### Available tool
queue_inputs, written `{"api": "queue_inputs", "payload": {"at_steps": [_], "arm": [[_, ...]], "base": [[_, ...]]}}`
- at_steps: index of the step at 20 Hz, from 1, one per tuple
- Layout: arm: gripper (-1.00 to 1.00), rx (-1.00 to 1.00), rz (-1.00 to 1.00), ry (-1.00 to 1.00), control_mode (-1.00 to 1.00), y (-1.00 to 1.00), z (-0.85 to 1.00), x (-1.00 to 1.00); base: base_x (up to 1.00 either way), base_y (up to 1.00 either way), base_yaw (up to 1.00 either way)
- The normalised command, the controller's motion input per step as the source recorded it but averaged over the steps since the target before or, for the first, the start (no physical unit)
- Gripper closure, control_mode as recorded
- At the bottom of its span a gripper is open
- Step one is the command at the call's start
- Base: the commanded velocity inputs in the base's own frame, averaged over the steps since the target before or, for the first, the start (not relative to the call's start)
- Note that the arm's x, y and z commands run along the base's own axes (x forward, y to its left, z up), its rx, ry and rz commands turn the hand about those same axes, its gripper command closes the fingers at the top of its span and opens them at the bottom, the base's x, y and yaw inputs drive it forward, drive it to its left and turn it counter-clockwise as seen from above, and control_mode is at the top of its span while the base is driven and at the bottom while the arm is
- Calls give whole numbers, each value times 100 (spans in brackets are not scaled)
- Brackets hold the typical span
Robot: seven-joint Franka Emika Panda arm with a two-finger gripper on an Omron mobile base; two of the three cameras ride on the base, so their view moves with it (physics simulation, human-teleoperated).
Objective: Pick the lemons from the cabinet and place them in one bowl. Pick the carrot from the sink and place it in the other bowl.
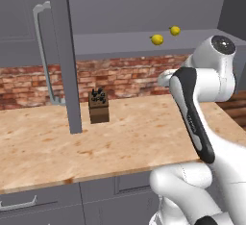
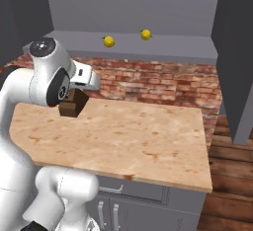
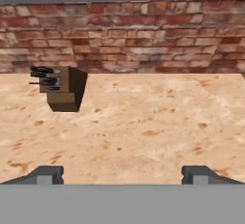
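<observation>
Two yellow lemons (image 1: 157, 39) (image 1: 175, 30) lie apart on the grey shelf of the open cabinet (image 1: 115, 43), above the brick wall. From the right side the same lemons (image 2: 108, 41) (image 2: 146, 34) sit on the cabinet (image 2: 163, 45) shelf. My gripper (image 3: 123, 175) is open, its fingertips (image 3: 46, 174) spread wide with nothing between them. It points forward and down over the wooden counter toward the wall, well below the shelf. My white hand (image 2: 87, 79) hovers near the counter's front. The bowls, the carrot and the sink are out of view.
A brown knife block (image 1: 99, 106) (image 3: 61, 89) stands on the wooden counter (image 1: 134, 137) near the brick wall, left of my hand. An open cabinet door (image 1: 67, 56) with a silver bar handle (image 1: 44, 51) hangs left; another door (image 2: 237, 57) hangs right.
</observation>
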Motion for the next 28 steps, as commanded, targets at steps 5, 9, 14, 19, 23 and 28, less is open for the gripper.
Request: {"api": "queue_inputs", "payload": {"at_steps": [5, 9, 14, 19, 23, 28], "arm": [[-100, 2, -11, -12, -100, -6, 65, -4], [-100, 2, -30, -4, -100, -4, 49, 2], [-100, 7, -25, 0, -100, -8, 50, 8], [-100, 14, 0, -2, -100, -13, 28, 27], [-100, 10, 16, 0, -100, -5, 13, 25], [-100, -5, 13, -7, -100, 0, 0, 9]], "base": [[0, 0, 0], [0, 0, 0], [0, 0, 0], [0, 0, 0], [0, 0, 0], [0, 0, 0]]}}
